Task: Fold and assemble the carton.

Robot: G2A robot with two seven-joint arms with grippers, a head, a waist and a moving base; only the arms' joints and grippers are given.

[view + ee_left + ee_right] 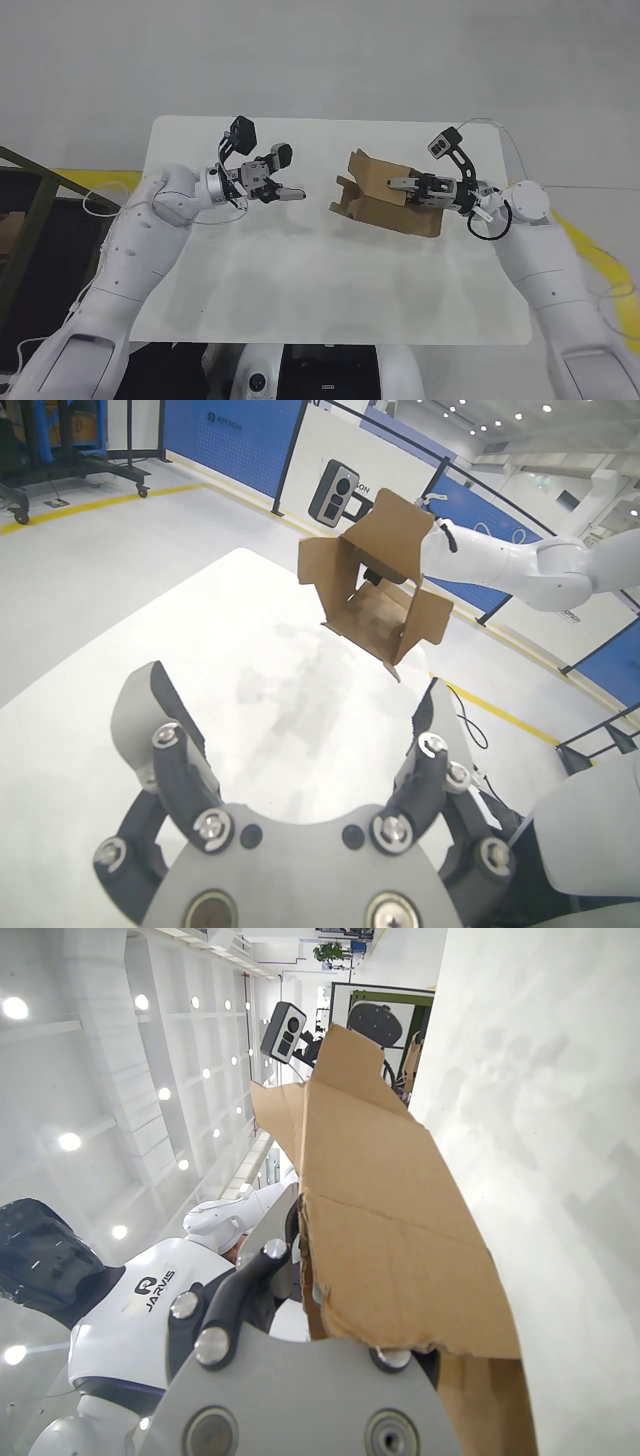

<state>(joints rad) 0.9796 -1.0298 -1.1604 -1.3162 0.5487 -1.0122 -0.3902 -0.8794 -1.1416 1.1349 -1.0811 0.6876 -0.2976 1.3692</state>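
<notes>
The brown cardboard carton [385, 200] is over the right half of the white table [300, 290], opened into a tube with its end flaps spread. My right gripper [402, 185] is shut on one of its side walls; in the right wrist view that wall [390, 1208] runs between the fingers [280, 1223]. In the left wrist view the carton [375, 600] hangs tilted, its open end facing my left gripper. My left gripper [288, 193] is left of the carton, a short gap away. It is open [295, 700] and holds nothing.
A dark metal frame [30, 190] stands beside the table's left edge. Yellow floor tape [600, 260] runs past the right side. Cables [490, 215] loop by the right wrist. The table's near half is bare.
</notes>
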